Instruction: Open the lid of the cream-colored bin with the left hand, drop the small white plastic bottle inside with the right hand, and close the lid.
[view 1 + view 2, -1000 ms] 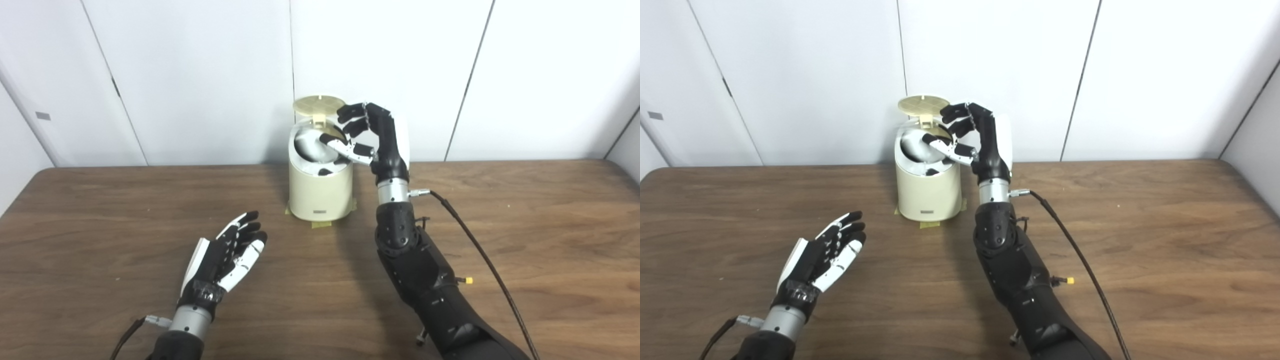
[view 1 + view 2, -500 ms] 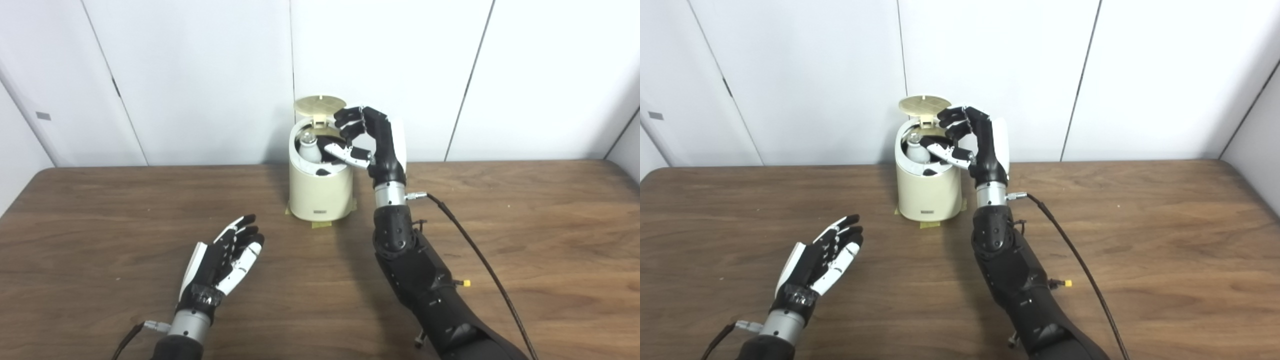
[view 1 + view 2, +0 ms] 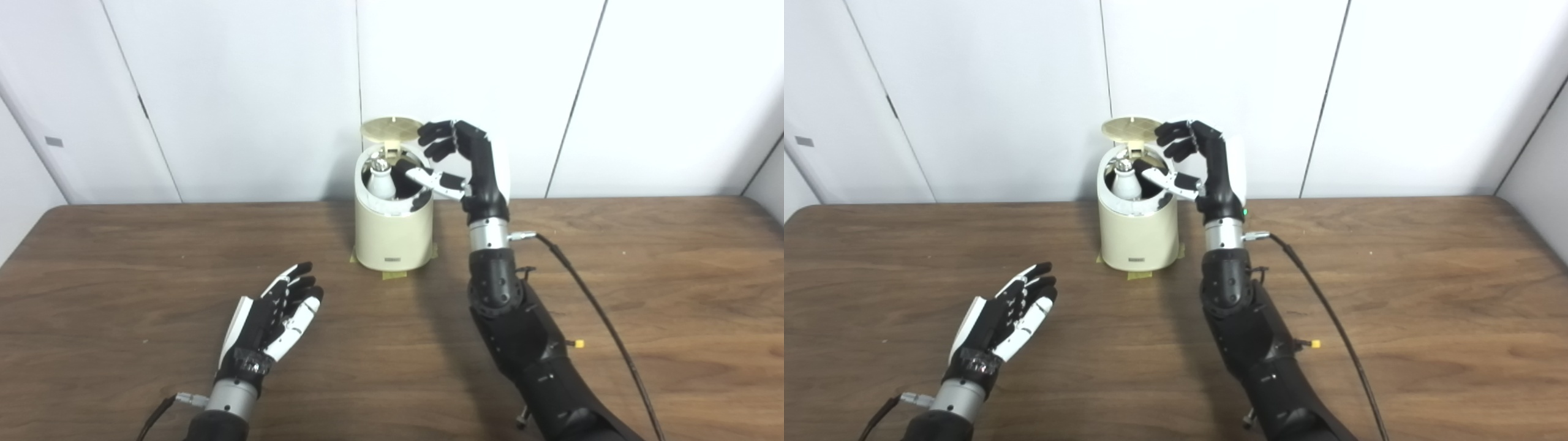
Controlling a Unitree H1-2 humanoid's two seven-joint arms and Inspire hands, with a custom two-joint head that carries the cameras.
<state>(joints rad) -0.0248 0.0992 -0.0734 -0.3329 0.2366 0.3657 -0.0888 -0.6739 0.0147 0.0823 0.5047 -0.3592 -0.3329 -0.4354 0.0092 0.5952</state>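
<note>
The cream-colored bin (image 3: 392,236) stands at the table's far middle with its round lid (image 3: 391,128) tipped up at the back. The small white plastic bottle (image 3: 381,182) stands inside the bin, its neck near the rim. My right hand (image 3: 467,160) hovers at the bin's right rim, open, fingers spread and curled above the opening, holding nothing. My left hand (image 3: 277,317) rests open over the table, well in front and left of the bin, palm turned toward it.
Yellow tape (image 3: 392,274) marks the bin's foot on the brown wooden table (image 3: 643,288). A black cable (image 3: 588,300) runs from my right wrist along the table. White wall panels stand close behind the bin.
The bottle has dropped from my right hand into the bin and settled upright. My right hand has drawn slightly right and up. The left hand has stayed nearly still.
</note>
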